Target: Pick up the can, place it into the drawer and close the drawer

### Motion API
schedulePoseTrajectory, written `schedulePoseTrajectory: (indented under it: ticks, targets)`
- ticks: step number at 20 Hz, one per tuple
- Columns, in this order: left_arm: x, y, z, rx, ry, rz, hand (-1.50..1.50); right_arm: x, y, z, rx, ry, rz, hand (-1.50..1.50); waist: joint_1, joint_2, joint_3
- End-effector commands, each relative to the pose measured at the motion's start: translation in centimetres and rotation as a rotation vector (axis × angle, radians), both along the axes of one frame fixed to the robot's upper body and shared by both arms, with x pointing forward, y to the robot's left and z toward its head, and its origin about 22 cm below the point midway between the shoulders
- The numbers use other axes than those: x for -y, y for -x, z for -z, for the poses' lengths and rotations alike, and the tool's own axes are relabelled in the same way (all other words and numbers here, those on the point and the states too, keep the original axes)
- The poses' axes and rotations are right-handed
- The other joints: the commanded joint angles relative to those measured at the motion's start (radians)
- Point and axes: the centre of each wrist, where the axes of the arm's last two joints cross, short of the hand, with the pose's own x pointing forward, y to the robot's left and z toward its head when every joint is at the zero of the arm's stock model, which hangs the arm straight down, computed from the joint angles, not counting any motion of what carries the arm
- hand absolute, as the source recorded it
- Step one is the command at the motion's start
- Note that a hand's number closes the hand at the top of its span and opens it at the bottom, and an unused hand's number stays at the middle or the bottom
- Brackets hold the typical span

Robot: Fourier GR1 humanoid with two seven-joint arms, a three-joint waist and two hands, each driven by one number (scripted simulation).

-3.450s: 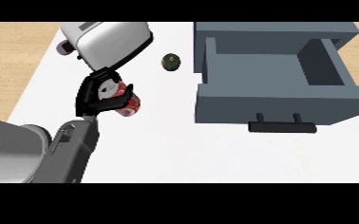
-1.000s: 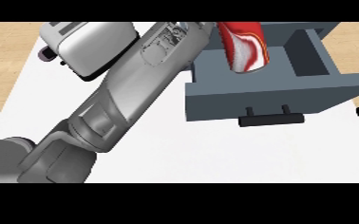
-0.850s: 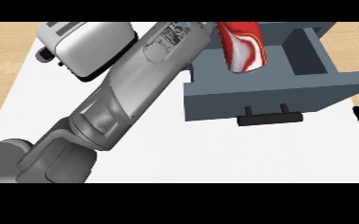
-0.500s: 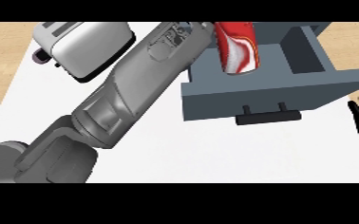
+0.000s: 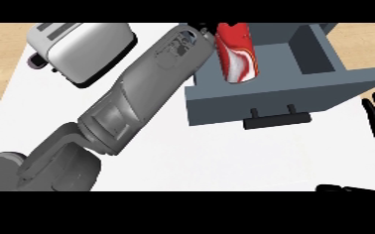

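Observation:
The red and white can (image 5: pixel 236 53) lies tilted over the left part of the open grey drawer (image 5: pixel 293 95), its long side towards me. My left forearm (image 5: pixel 150 87) reaches from the lower left up to the can's far end. There only a little of my left hand (image 5: pixel 203 31) shows, curled at the can's top. The drawer's black handle (image 5: pixel 273 119) faces me. Dark fingers of my right hand (image 5: pixel 368 110) show at the right edge, straight and apart from the drawer.
A silver toaster (image 5: pixel 82 48) stands at the back left on the white counter (image 5: pixel 219 158). The counter's left edge (image 5: pixel 15 82) borders a wooden floor. The drawer's right wall (image 5: pixel 324 52) rises beside the empty right part of the drawer.
Since 3.5 s ago the left hand lifted the can from the counter to over the drawer. In the last second the can hardly shifted, and more of the right hand's fingers came into view at the right edge.

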Motion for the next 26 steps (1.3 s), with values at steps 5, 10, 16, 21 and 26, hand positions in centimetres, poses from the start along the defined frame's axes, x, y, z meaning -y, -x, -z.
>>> schedulePoseTrajectory:
  ticks: [5, 10, 16, 21, 26]
  targets:
    - [-0.6, -0.1, 2.1, 0.036, -0.057, -0.036, 1.5, 0.1, -0.3, 0.3, 0.007, 0.0, -0.027, -1.5, -0.025, 0.007, 0.001]
    - [-0.9, -0.3, 2.6, 0.016, -0.048, -0.076, -1.5, -0.8, -0.6, -0.7, 0.009, 0.024, -0.031, -1.5, -0.021, 0.008, 0.0]
    - [-0.5, 0.0, 2.4, 0.035, -0.047, -0.097, -1.5, -0.8, -1.0, -1.7, 0.027, 0.027, -0.026, -1.5, -0.014, 0.004, -0.001]
    - [-1.3, -0.4, 3.2, 0.034, -0.004, -0.13, -1.5, -0.6, -0.2, -2.1, 0.061, 0.05, -0.017, -1.5, -0.029, 0.009, -0.001]
    - [-0.8, 0.1, 3.0, 0.01, 0.043, -0.149, -1.5, -0.3, 0.2, -3.2, 0.123, 0.27, -0.01, -1.5, -0.035, 0.008, -0.001]
